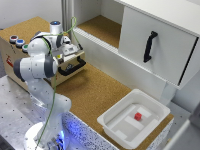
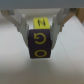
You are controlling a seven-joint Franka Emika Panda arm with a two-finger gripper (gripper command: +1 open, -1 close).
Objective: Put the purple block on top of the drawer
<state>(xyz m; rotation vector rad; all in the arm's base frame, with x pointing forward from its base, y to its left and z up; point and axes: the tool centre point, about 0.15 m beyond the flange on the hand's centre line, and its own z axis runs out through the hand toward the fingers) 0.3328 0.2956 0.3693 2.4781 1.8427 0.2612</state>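
In the wrist view, my gripper (image 2: 41, 34) is shut on the purple block (image 2: 40, 45), a dark cube with yellow markings held between the two pale fingers (image 2: 21, 27). A pale blurred surface lies beneath it. In the exterior view, the arm bends over the light plywood box (image 1: 25, 29), and the gripper (image 1: 74, 50) hangs above the box's front edge, over the drawer (image 1: 64, 74) with its black bar handle (image 1: 73, 66). The arm's hand hides most of the block in that view. Coloured round buttons (image 1: 16, 41) sit on the box top.
A large white cabinet door (image 1: 160, 42) with a black handle (image 1: 149, 46) stands at the exterior view's right. A white bin (image 1: 120, 127) at the front holds a small red block (image 1: 138, 116). A cork work surface (image 1: 95, 90) runs between the box and the bin.
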